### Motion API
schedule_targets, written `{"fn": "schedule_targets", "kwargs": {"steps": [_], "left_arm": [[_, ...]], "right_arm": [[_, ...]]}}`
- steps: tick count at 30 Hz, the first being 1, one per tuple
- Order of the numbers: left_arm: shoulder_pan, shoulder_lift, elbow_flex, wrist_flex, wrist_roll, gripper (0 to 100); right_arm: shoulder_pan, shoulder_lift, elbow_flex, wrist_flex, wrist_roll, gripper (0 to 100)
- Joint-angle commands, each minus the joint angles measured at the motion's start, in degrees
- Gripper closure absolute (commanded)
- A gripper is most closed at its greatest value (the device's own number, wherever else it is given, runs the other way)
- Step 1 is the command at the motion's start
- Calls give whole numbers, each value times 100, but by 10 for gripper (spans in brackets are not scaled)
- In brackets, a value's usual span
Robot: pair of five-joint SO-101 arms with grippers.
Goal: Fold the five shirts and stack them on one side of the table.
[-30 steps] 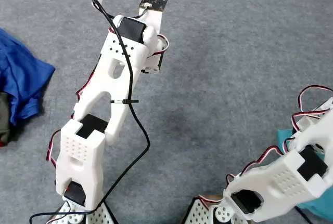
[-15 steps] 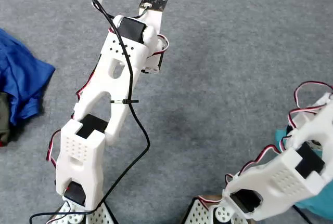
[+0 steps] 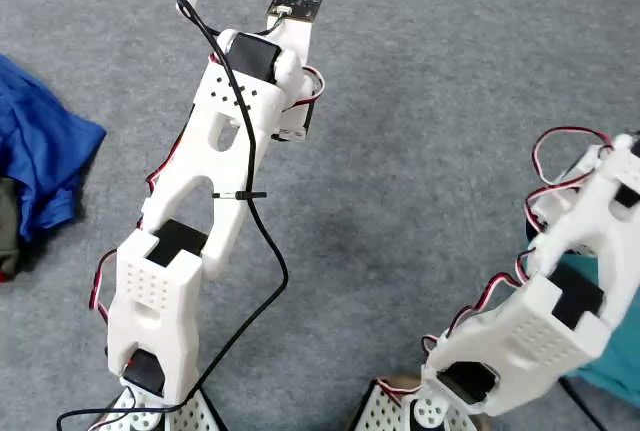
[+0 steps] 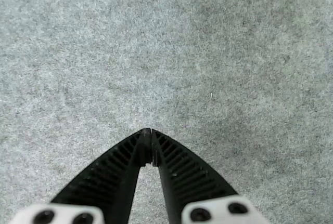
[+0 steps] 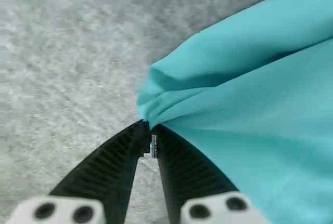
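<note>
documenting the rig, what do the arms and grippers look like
The left arm and right arm: white shells with perforated panels, black servos. A black cable runs along the left; red, white and black wires loop off the right. The left gripper and right gripper: black ribbed fingers.

Got a teal shirt point(image 5: 250, 78) crumpled at the right edge of the grey desk point(image 3: 420, 151), one gathered fold nipped between the closed tips of the right pincer point(image 5: 149, 131). Over at the left edge, a rumpled blue shirt point(image 3: 40, 151) in a heap, lapping over a dark olive garment point(image 3: 8, 219)
</note>
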Motion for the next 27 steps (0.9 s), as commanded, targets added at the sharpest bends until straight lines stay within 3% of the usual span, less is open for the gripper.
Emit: {"fn": "schedule_targets", "kwargs": {"steps": [1,8,17,27], "left_arm": [[62,-400,-281,62,0,981],[62,-391,-281,53,0,981],[26,-409,-273,53,0,981],[26,-409,-281,53,0,981]], "right_arm": [[-321,-576,-84,70,-70,993],[-884,-1051,822,-70,-70,993],[-927,-1218,1323,-738,-9,983],[-453,-1262,409,343,264,783]]}}
